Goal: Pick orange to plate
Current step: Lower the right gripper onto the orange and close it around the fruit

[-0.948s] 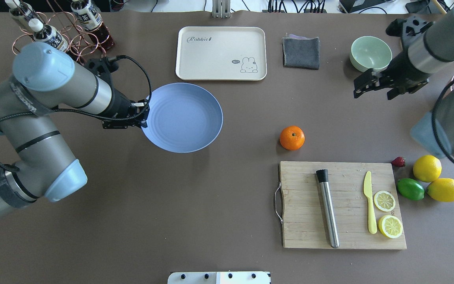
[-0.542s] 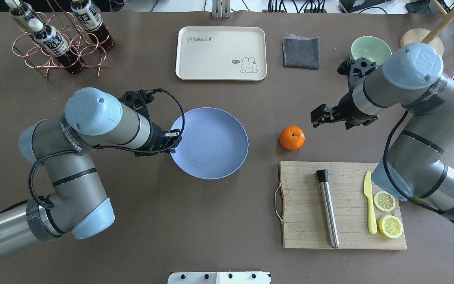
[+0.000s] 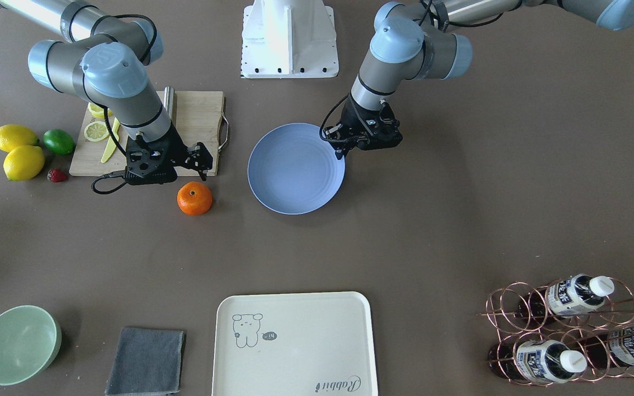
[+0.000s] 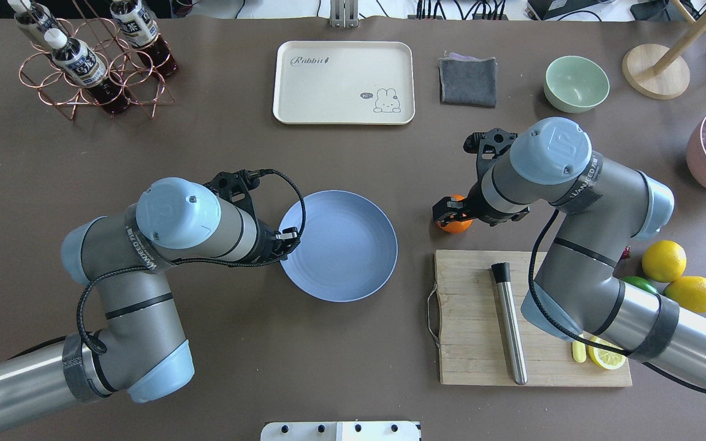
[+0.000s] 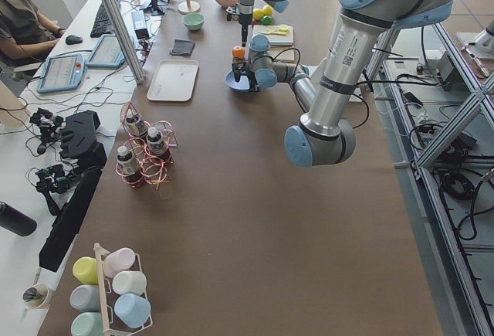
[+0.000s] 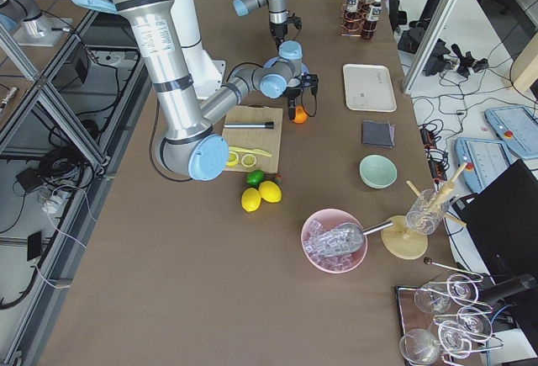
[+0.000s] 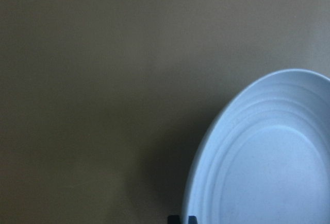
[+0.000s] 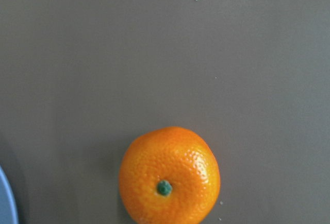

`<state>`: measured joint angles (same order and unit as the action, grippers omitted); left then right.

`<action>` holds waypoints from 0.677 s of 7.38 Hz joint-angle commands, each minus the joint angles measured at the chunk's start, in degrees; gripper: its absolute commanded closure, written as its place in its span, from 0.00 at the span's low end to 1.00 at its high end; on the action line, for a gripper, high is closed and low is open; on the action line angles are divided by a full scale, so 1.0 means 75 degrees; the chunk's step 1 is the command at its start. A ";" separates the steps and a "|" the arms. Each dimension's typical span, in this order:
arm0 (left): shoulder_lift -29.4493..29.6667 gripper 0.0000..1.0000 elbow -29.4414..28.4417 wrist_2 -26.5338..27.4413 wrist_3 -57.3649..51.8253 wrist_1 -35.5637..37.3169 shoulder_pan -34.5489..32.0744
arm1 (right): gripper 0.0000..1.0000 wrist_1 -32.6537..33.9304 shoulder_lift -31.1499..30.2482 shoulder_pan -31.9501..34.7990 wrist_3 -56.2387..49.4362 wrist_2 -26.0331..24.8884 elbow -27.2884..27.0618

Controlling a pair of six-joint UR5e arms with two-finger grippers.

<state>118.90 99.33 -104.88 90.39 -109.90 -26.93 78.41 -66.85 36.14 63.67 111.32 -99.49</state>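
Checking the orange [image 3: 195,198], we saw right gripper [image 3: 200,158] spread, empty, above it; cutting board [image 3: 198,118] just beside; left gripper [image 3: 343,147] pinching plate [image 3: 295,170] rim nearby.

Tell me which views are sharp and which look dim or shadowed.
Right wrist view: sharp, the orange shows its peel pores, with a soft shadow on its left. Left wrist view: dim and soft, the plate casts a dark shadow. Overhead view: even light, faint shadows.
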 commanded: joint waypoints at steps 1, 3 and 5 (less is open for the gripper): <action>0.0049 1.00 0.0010 0.0098 0.0053 -0.0007 0.0063 | 0.02 -0.0002 0.0334 -0.0061 0.0053 -0.0077 0.0420; 0.0037 1.00 0.0021 0.0098 0.0042 -0.0007 0.0063 | 0.06 -0.0002 0.0511 -0.0061 -0.0028 -0.0217 0.0783; 0.0049 0.79 0.0033 0.0098 0.0041 -0.0007 0.0051 | 0.08 -0.0002 0.0523 -0.0061 -0.0041 -0.0346 0.0890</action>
<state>119.21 99.51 -104.15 90.71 -109.95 -26.50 78.40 -63.06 35.69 63.45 109.23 -93.49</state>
